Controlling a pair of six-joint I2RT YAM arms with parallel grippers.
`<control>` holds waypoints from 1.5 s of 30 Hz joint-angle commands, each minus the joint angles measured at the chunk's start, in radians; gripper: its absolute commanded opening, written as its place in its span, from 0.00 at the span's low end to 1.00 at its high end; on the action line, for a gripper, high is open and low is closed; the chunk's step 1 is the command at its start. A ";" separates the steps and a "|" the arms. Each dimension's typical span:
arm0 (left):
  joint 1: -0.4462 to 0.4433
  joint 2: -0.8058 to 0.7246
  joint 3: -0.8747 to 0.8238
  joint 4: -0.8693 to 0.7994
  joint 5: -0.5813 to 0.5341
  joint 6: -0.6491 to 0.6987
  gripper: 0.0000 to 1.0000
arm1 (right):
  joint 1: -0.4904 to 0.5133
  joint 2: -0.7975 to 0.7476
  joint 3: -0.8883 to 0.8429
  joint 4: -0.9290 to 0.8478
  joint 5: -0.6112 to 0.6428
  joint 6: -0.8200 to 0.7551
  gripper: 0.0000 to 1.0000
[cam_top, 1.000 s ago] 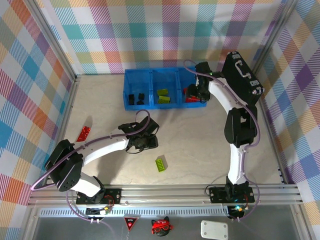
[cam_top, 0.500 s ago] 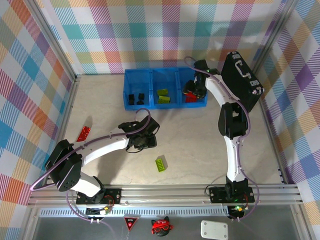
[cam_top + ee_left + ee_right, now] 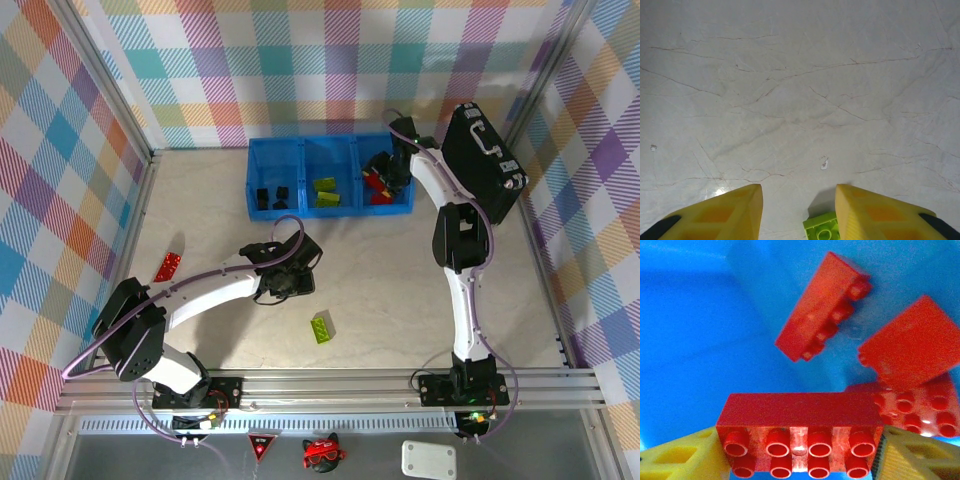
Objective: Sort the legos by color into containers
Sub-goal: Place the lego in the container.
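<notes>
Right jaws clamp a red brick (image 3: 800, 432) by its ends over the bin (image 3: 690, 315). Left jaws stand part-open and empty beside a green brick (image 3: 821, 227). Bricks are likely light, rigid and slick: grip flat sides.

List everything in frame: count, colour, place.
bins: three joined, blue, far side of table
black bricks: at least two, left bin
green bricks: about two, lime, middle bin
red bricks: three loose, right bin
held red brick: one, gripped above right bin
loose green brick: one, lime, on table, near side
stray red brick: one, on table, far left
case: one, black with silver handle, right of bins
table: one, pale beige
red triangle, red-black figure, white block: one each, front ledge
left gripper: yellow fingers, open, empty, over table
right gripper: yellow fingers, shut on held red brick
</notes>
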 commanded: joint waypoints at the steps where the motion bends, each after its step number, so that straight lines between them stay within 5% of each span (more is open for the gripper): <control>1: -0.016 -0.002 0.019 -0.039 -0.023 0.001 0.43 | 0.000 0.043 0.048 0.004 -0.047 0.063 0.68; 8: -0.016 -0.017 0.018 -0.053 -0.037 -0.001 0.43 | -0.002 0.052 0.064 -0.023 -0.015 0.050 0.77; 23: -0.044 0.005 0.021 -0.041 -0.027 -0.012 0.43 | 0.000 -0.080 0.018 -0.041 0.005 -0.013 0.76; 45: -0.231 0.159 0.034 -0.070 -0.027 -0.189 0.46 | 0.000 -0.434 -0.312 0.053 -0.008 -0.090 0.75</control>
